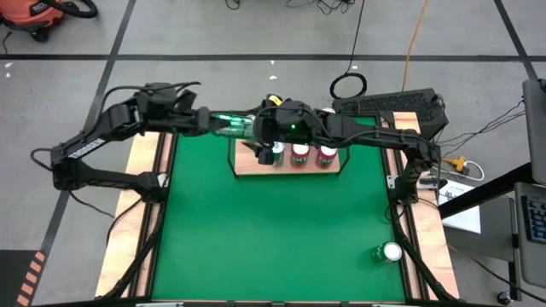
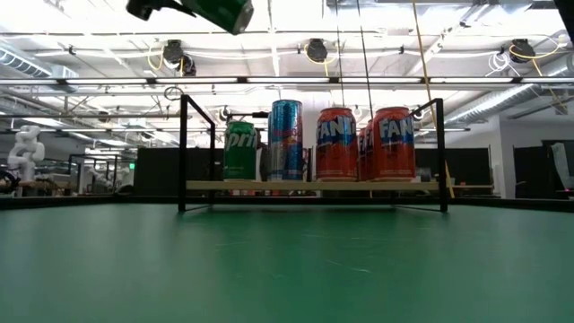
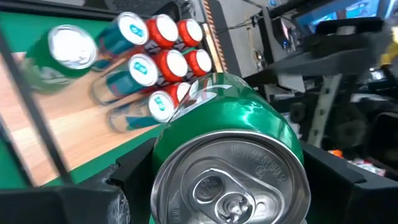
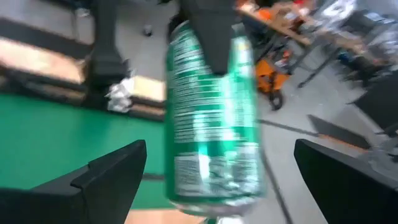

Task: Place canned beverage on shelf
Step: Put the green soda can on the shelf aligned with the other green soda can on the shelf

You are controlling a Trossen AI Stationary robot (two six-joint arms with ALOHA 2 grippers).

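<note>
The left gripper (image 1: 223, 125) clasps a shiny green can (image 1: 229, 126) lying sideways, long axis along the shelf (image 1: 288, 164), while the right gripper (image 1: 271, 128) gapes released.

bright overhead light, soft wrist views

even, bright light falls from ceiling strip lamps (image 2: 269, 36) that show in the low view, blown out to white glare. shadows on the green table (image 1: 273, 230) are faint and soft. glare streaks run across the shoulder of the green can (image 3: 230, 155) between the left fingers (image 3: 336, 180), whose lid is sharp, while the cans on the shelf (image 3: 81, 137) beyond it are smeared by motion blur. the right wrist view is blurred except for the right fingers (image 4: 106, 174): the can and the room past them.
</note>
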